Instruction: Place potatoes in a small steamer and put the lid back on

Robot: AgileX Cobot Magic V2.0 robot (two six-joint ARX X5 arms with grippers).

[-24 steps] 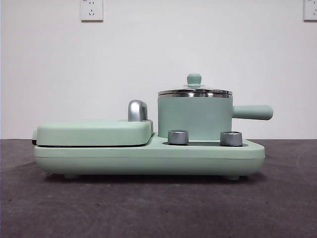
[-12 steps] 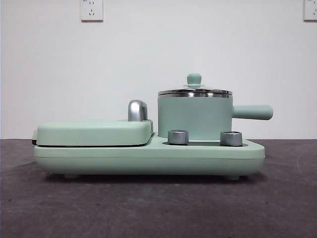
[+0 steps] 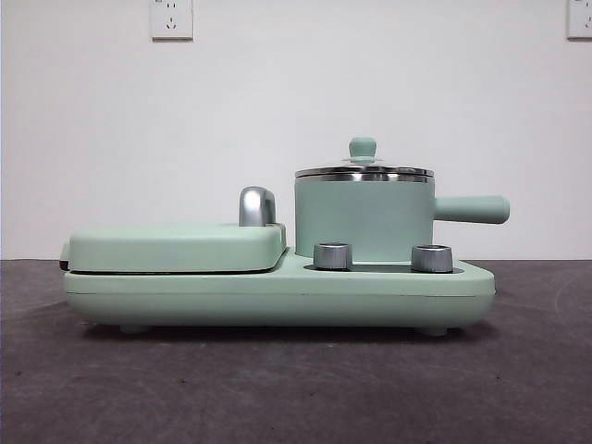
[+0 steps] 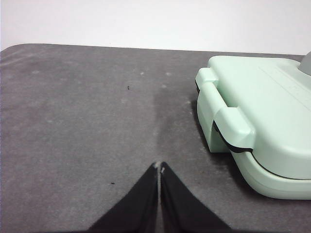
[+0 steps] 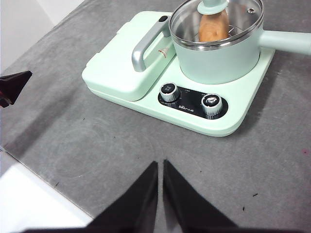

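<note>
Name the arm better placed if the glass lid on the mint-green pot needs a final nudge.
Right, probably. The right hand faces the mint-green pot, with the glass lid already on it. The left hand sits beyond the flat green griddle's far end.

Plain white wall (image 3: 370,83) behind a dark grey, felt-like table (image 3: 277,388), its surface lightly scuffed and dusted with pale specks. Two white wall sockets high up: one (image 3: 171,18) toward the left, one (image 3: 580,18) cut by the right edge. Even, diffuse light; soft shadows only.
</note>
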